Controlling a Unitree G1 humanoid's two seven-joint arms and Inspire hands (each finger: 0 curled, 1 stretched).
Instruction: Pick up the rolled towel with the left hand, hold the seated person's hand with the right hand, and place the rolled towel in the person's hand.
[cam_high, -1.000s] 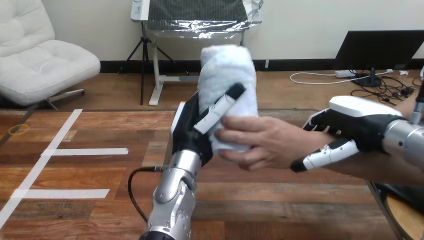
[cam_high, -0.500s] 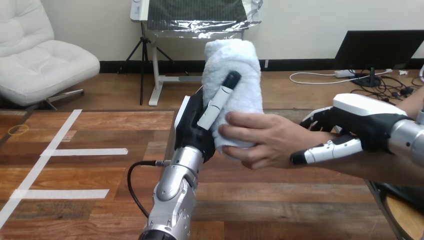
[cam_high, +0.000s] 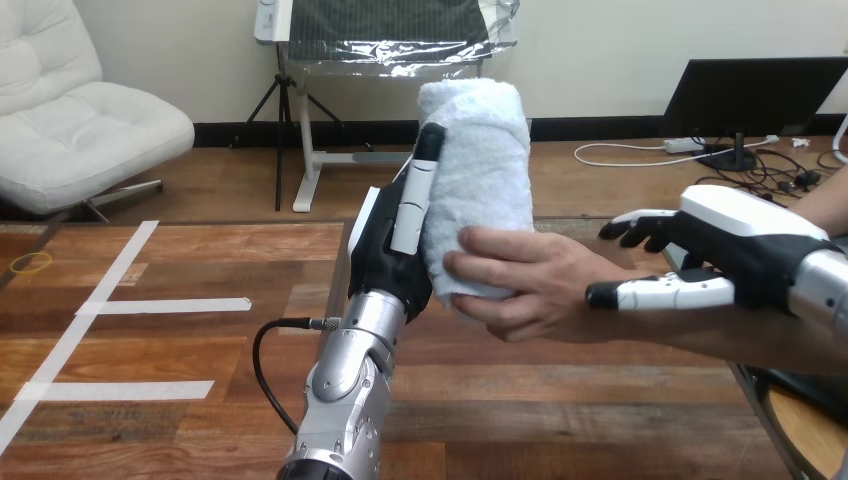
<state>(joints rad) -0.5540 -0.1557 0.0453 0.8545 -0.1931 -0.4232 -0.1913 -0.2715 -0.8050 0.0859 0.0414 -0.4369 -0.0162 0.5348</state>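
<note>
My left hand (cam_high: 386, 258) is raised at centre above the table (cam_high: 190, 345), palm against the rolled towel (cam_high: 482, 165), which stands upright. The one finger (cam_high: 408, 205) I can see lies straight up the towel's left edge, not wrapped round it, so I read that hand as loosened. The person's hand (cam_high: 535, 285) grips the towel's lower end. My right hand (cam_high: 738, 250) sits at the person's wrist with its fingers extended and nothing clasped. A second ago that left finger crossed the towel's front at a slant, and the right fingers drooped more. Count: one towel, one person's hand, two robot hands.
</note>
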